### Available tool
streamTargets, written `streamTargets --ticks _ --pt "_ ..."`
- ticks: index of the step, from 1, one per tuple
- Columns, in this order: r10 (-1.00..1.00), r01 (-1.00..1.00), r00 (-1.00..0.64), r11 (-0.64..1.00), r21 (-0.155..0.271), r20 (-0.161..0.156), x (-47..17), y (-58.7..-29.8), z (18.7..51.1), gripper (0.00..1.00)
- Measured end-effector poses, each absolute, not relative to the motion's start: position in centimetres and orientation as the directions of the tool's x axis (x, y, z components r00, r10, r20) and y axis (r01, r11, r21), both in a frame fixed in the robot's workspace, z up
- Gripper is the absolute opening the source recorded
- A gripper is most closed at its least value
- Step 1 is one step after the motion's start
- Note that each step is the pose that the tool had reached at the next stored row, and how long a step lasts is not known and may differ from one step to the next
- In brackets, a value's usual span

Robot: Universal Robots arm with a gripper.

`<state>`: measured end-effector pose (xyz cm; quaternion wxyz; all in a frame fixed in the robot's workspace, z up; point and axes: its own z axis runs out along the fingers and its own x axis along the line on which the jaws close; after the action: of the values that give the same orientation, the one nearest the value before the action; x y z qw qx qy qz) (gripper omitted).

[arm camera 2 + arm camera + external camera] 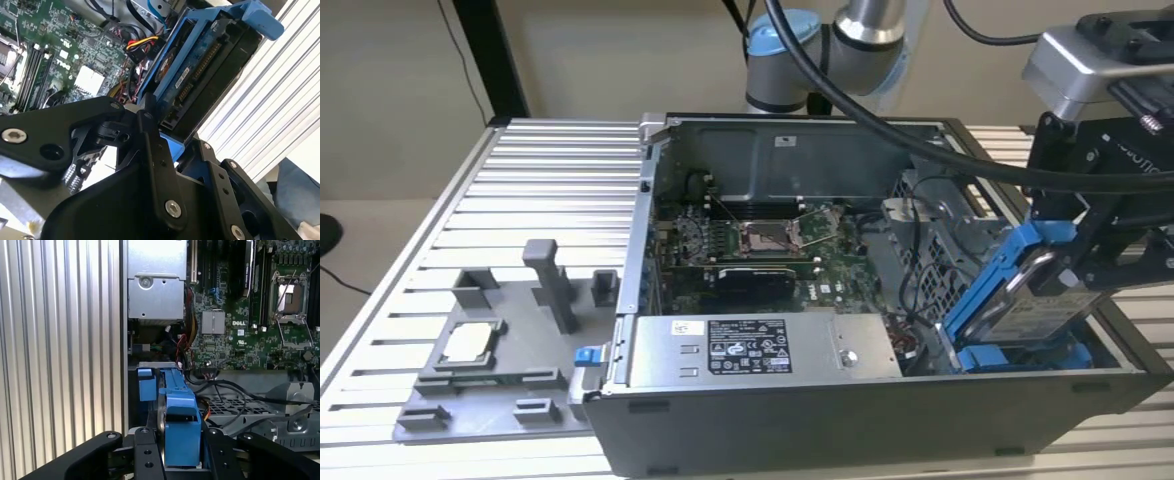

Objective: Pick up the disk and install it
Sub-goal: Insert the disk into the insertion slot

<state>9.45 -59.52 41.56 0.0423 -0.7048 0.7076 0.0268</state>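
Disk (pixel 1027 318) stands on edge, tilted, pinched firmly in my gripper (pixel 1057 275) at four o'clock of the open case (pixel 854 430) in the exterior view, its blue bracket (pixel 987 290) aligned, I think, with the drive bay (pixel 1001 358) just beneath for insertion.

No print is legible, even on the black label (pixel 750 347).
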Motion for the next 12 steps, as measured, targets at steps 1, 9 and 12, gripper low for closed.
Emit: streamTargets --ticks 1,9,12 --pt "-0.995 -1.000 -0.003 0.005 -0.022 -0.098 9.45 -59.52 41.56 0.00" --pt "-0.995 -1.000 -0.003 0.005 -0.022 -0.098 9.45 -59.52 41.55 1.00" --pt "-0.995 -1.000 -0.003 0.005 -0.022 -0.098 9.45 -59.52 41.54 1.00"
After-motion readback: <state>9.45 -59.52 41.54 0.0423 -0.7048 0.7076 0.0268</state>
